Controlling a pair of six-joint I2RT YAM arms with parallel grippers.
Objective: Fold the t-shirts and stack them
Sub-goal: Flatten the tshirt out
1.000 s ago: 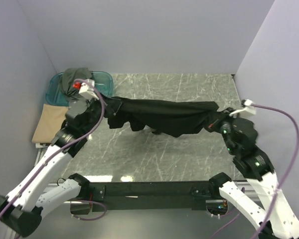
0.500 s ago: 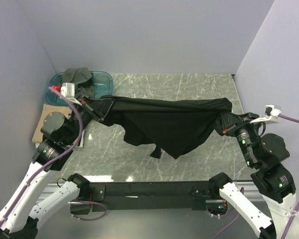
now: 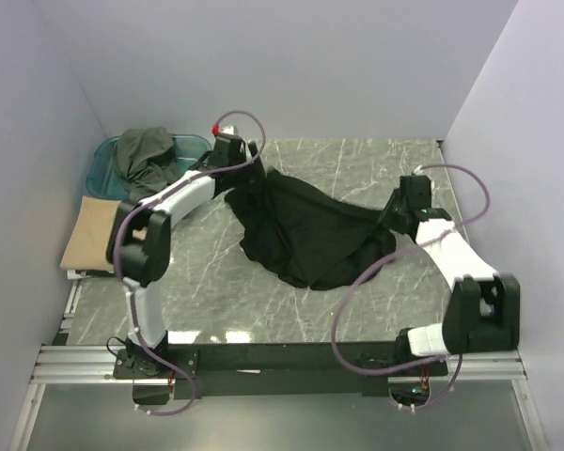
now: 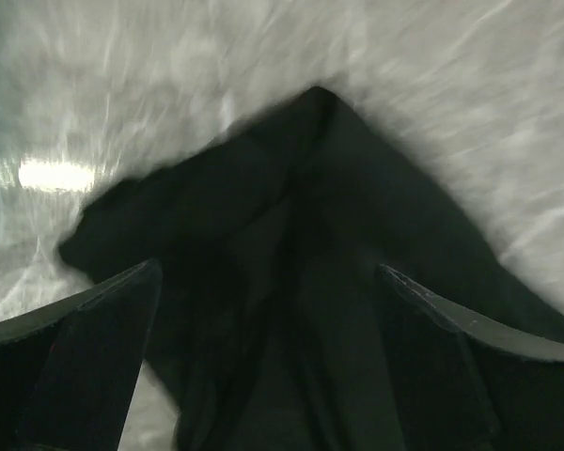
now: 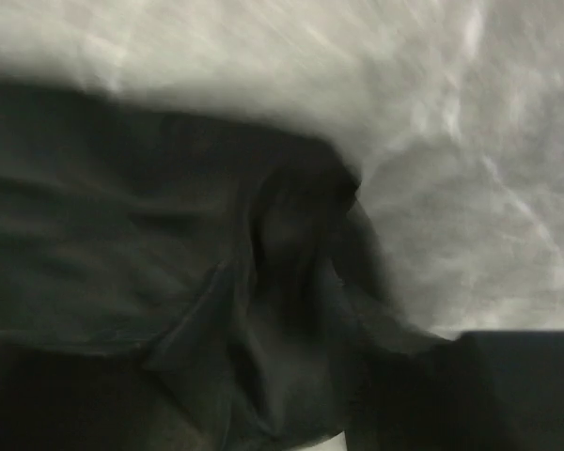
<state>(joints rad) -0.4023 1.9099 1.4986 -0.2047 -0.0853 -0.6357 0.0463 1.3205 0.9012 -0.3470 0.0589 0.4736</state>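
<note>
- The black shirt (image 3: 305, 235) lies in a loose, crumpled heap on the middle of the table (image 3: 357, 164). It runs from the far left down toward the near right, is not spread flat, and has no fold in it yet.
- It looks light, limp and far wider than either gripper. It will probably sag and bunch wherever it is lifted, and a single layer could slip out of a shallow pinch.
- The best places to take hold are likely two matching corners or the shoulders, one per arm, so the cloth hangs straight. In this heap no hem or sleeve can be told apart with any certainty.
- The left gripper (image 3: 242, 180) is at the far left end of the shirt. In its wrist view the jaws stand wide apart with black cloth lying between and below them, so it holds nothing.
- The right gripper (image 3: 392, 218) is at the shirt's right edge. Its wrist view is blurred and filled with bunched dark cloth, so I cannot tell whether it is open or pinching the shirt.
- The grey-olive shirt (image 3: 143, 155) sits bundled in the teal tub (image 3: 193, 146) at the far left corner.
- The tan shirt (image 3: 89, 235) lies flat at the table's left edge, just near of the tub, and looks already folded.
</note>
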